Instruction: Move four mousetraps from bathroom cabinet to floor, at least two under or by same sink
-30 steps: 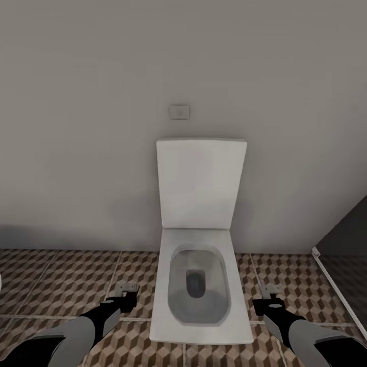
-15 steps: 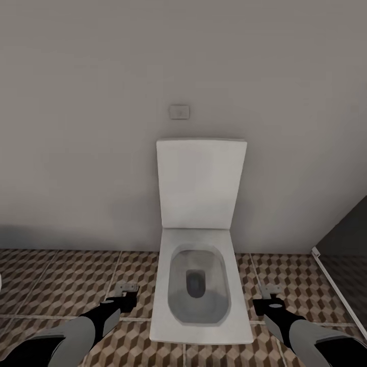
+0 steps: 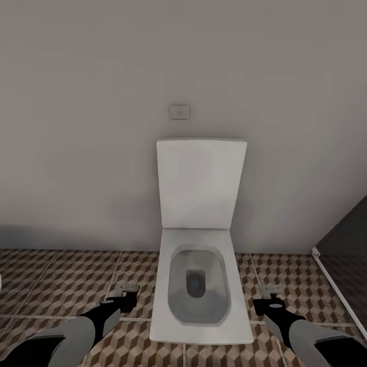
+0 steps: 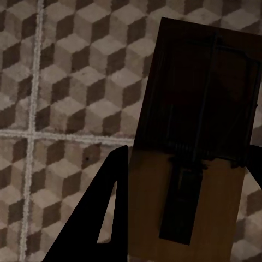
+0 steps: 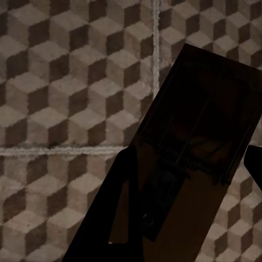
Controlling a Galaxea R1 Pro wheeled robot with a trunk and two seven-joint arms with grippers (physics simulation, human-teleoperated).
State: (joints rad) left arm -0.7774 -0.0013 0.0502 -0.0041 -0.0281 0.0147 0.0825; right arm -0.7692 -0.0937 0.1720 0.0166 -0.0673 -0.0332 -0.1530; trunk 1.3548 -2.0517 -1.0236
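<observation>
Above the bathroom floor [image 3: 66, 285], left gripper [image 4: 180, 180] and right gripper [image 5: 185, 185] each clamp a mousetrap; neither is placed; sink unreached.

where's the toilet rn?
Head view, centre: the toilet stands against the wall, lid up, between the left gripper and right gripper.

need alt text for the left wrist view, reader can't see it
A brown wooden mousetrap with dark wire is held between the two dark fingers of the left gripper, seen from close above. Behind it lies the bathroom floor, tiled in a brown, beige and white cube pattern with pale grout lines.
</observation>
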